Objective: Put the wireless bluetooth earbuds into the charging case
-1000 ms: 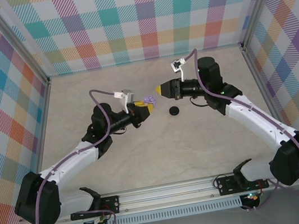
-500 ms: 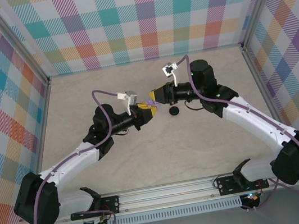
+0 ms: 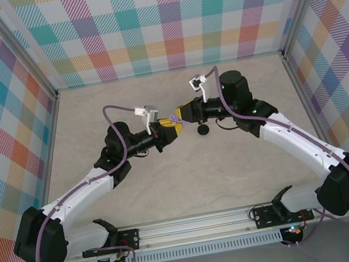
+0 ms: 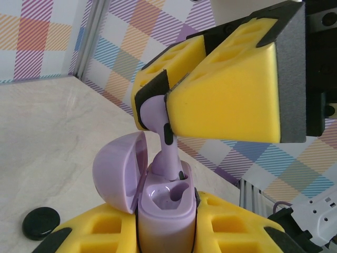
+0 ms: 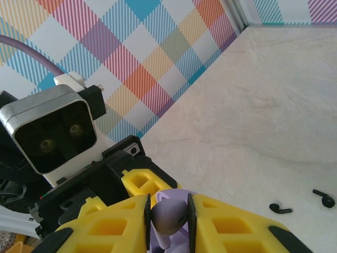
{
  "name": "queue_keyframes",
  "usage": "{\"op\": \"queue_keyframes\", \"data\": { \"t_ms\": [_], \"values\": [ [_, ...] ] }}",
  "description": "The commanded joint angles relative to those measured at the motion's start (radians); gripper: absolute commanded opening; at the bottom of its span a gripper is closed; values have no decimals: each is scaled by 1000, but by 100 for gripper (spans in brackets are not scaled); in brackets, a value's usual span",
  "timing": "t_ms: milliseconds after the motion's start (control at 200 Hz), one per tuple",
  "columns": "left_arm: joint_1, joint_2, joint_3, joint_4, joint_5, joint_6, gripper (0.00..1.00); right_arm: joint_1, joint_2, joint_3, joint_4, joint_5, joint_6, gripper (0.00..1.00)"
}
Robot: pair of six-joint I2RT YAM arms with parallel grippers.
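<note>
My left gripper (image 4: pixel 166 227) is shut on a pale lilac charging case (image 4: pixel 164 213), held upright with its lid (image 4: pixel 117 169) swung open to the left. My right gripper (image 5: pixel 168 216) is shut on a lilac earbud (image 4: pixel 157 117) by its head. The stem (image 4: pixel 170 158) points down into the far slot of the case, and the near slot is empty. From above, the two grippers meet tip to tip, left gripper (image 3: pixel 169 130) and right gripper (image 3: pixel 182 113), over the middle of the table. Two black earbuds (image 5: pixel 280 209) (image 5: pixel 324 197) lie loose on the table.
A closed round black case (image 3: pixel 203 129) sits on the beige table just right of the grippers, and shows again as the black case (image 4: pixel 41 222) at the lower left of the left wrist view. Checked walls enclose the table on three sides.
My right gripper has moved left with the lilac earbud and now meets the left gripper over the open case. The left gripper has shifted slightly up and right.
</note>
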Motion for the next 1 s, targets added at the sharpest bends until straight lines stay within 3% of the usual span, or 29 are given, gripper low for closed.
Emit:
{"op": "queue_keyframes", "data": {
  "t_ms": [0, 995],
  "values": [
    [-14, -23, 35, 23, 9, 9, 21, 10, 8, 41, -11, -4, -32, 26],
    [-15, -36, 40, -6, -51, 18, 20, 33, 13, 66, -96, 9, -95, 27]
  ]
}}
